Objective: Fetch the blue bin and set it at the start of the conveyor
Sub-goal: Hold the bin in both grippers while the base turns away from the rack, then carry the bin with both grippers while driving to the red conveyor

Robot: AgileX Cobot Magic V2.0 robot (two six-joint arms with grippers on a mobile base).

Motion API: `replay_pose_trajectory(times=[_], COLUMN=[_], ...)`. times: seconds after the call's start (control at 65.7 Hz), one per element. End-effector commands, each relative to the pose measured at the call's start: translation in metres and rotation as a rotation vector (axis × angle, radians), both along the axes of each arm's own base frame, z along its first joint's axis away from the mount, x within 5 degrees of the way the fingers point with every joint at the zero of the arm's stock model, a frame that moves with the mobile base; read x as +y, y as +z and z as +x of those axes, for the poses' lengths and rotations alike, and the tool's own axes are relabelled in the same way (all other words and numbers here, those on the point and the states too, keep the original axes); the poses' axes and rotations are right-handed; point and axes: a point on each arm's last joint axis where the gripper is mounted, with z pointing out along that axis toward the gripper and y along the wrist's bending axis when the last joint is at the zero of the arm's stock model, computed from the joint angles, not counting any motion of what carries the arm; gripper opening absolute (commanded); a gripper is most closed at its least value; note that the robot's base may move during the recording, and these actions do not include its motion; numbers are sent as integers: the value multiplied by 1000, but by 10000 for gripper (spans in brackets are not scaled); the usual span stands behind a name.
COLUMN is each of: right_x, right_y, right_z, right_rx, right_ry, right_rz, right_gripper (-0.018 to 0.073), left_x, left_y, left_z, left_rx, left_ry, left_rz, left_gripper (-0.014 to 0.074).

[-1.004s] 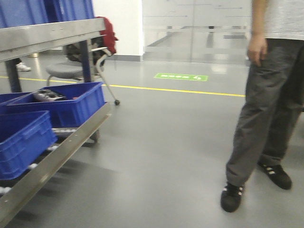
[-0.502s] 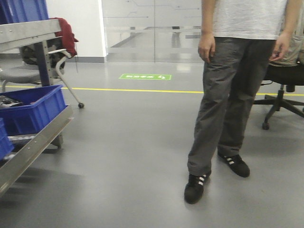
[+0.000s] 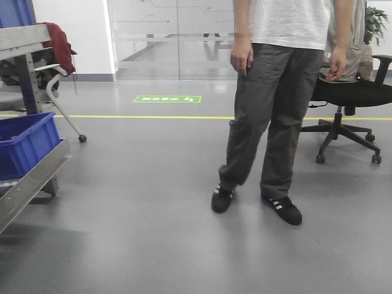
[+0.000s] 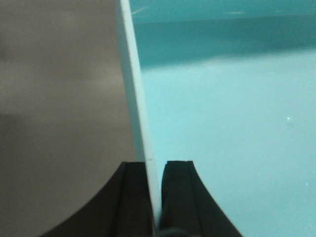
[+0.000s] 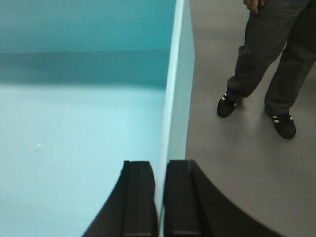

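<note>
The left gripper (image 4: 154,170) pinches one wall of the blue bin (image 4: 232,113), the tub's bottom spreading to its right; the right gripper (image 5: 159,170) pinches the opposite wall, tub to its left. Beyond it a person (image 5: 266,64) stands on grey floor (image 5: 217,163).

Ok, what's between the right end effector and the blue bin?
Nothing. The right wrist view shows the right end effector clamped straight onto the blue bin, pinching its thin wall from both sides.

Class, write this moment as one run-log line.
left gripper: shut on blue bin | right gripper: shut on blue bin | conveyor start: not in view | person: standing ahead
</note>
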Motion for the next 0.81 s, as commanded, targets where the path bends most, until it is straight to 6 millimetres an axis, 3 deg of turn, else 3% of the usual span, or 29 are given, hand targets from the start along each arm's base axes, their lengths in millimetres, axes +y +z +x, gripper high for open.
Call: replay_pose_trajectory(times=[0.0, 0.791], right_x=[-8, -8], right_y=[10, 10], right_z=[-1, -1], right_rx=[-83, -83], right_ry=[-27, -27], right_rz=[-47, -47], right_gripper=[-152, -152], left_x=[4, 4], left_y=[7, 7], left_z=[-2, -2], left_rx=[-50, -50], left_ry=[11, 11], left_rz=[38, 38], left_gripper=[-111, -111])
